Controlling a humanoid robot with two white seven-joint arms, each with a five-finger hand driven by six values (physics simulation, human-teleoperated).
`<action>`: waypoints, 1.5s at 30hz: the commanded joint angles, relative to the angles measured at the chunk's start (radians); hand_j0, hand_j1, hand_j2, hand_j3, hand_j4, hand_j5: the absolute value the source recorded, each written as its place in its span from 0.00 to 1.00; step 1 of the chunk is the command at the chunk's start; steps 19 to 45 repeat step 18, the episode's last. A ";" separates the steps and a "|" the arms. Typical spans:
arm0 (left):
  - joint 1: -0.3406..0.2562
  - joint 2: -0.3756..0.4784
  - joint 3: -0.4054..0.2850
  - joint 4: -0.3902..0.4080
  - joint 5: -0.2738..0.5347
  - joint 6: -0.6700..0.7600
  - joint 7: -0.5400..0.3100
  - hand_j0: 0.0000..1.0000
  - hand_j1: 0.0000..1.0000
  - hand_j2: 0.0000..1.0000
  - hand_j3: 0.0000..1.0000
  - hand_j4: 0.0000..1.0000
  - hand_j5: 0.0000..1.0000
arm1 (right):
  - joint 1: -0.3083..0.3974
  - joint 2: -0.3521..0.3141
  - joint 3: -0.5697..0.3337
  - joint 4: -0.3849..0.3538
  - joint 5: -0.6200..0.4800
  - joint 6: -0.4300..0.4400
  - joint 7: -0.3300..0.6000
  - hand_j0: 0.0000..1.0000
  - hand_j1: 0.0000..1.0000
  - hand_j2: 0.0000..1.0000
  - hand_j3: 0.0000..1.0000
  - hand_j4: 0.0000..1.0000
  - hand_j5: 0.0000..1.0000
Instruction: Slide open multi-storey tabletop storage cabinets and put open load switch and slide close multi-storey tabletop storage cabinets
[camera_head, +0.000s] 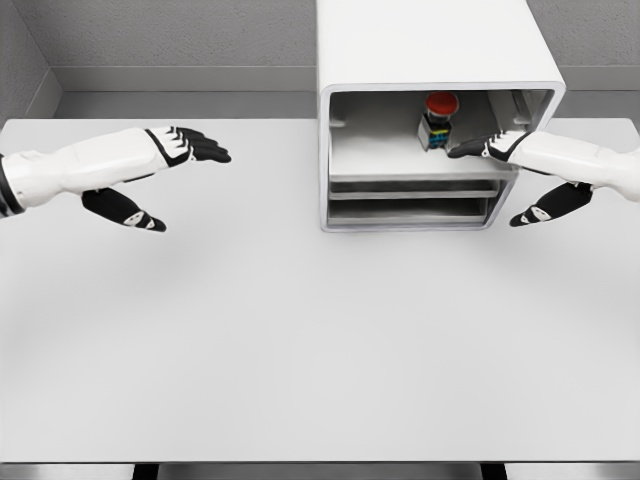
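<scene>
At the far left the left hand (165, 170) comes in on its white arm and hovers above the flat white surface (300, 350), well apart from everything else. Its dark-tipped fingers (205, 148) are stretched out towards the right and its thumb hangs below them, so the hand is wide and holds nothing.

Right of the middle, at the back of the surface, stands the white multi-storey tabletop storage cabinet with rounded corners (430, 45). Its top storey is open at the front, and two shallower drawers (410, 200) lie below it, stacked one over the other with their fronts flush.

Inside the open top storey, upright on its floor and a little right of the middle, sits the small load switch with a red round cap over a dark body (438, 120).

At the right the right hand (500, 160) reaches from the picture's right edge into the mouth of the top storey. Its fingers (470, 150) are extended, their tips just beside the base of the switch; whether they touch it cannot be told. The thumb points down outside the cabinet's right wall, and the hand grasps nothing.
</scene>
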 joint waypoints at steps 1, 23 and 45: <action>0.000 -0.016 -0.028 0.010 0.008 -0.005 0.000 1.00 1.00 1.00 1.00 1.00 1.00 | 0.000 0.038 0.033 -0.031 -0.069 0.066 -0.075 1.00 1.00 1.00 1.00 1.00 1.00; 0.064 0.009 -0.013 0.018 0.005 -0.005 -0.003 1.00 1.00 1.00 1.00 1.00 1.00 | 0.078 -0.350 0.062 -0.303 -0.046 0.066 -0.057 1.00 1.00 1.00 1.00 1.00 1.00; 0.064 0.009 -0.013 0.018 0.005 -0.005 -0.003 1.00 1.00 1.00 1.00 1.00 1.00 | 0.078 -0.350 0.062 -0.303 -0.046 0.066 -0.057 1.00 1.00 1.00 1.00 1.00 1.00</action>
